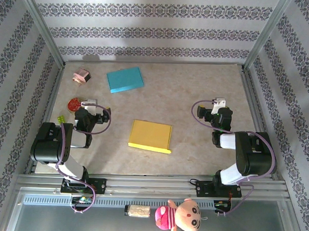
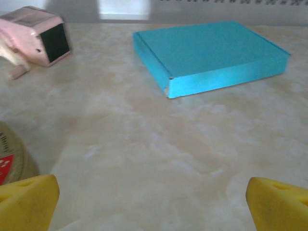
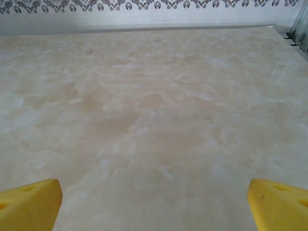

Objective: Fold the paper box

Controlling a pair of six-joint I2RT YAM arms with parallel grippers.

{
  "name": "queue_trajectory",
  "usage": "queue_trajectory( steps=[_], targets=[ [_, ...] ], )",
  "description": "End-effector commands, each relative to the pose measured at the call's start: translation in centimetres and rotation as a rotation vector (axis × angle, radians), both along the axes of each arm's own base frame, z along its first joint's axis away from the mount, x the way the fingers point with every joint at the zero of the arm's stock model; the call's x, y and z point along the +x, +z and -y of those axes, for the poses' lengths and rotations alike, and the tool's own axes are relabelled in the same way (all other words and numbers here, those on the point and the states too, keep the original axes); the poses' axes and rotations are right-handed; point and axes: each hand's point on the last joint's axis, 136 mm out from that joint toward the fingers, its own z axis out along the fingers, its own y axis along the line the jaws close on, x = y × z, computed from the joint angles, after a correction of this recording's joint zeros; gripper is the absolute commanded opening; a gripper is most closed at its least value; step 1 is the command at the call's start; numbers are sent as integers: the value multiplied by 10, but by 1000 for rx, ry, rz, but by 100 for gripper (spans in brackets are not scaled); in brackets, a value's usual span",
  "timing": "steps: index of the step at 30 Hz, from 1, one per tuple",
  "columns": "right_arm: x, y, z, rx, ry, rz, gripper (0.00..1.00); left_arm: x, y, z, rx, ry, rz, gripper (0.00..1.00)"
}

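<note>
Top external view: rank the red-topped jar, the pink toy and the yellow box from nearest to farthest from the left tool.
1. red-topped jar: by the table's left edge, about halfway back.
2. pink toy: far left corner of the table.
3. yellow box: middle of the table, between the two arms.

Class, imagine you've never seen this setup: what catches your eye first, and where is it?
The yellow paper box lies at the centre of the table. A closed turquoise box sits toward the far left, beside a small pink object. A pink plush doll lies at the very front, off the table.
</note>
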Motion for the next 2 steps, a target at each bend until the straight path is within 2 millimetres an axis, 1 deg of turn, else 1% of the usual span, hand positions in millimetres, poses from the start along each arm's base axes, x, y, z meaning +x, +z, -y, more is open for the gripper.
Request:
queue_trajectory(
  steps=[1, 2],
  targets=[
    [4, 12, -1, -15, 8, 50, 98, 10, 11, 14, 7, -97, 22, 99],
    [2, 12, 0, -14, 1, 55, 98, 7, 10, 13, 9, -85, 26, 99]
  ],
)
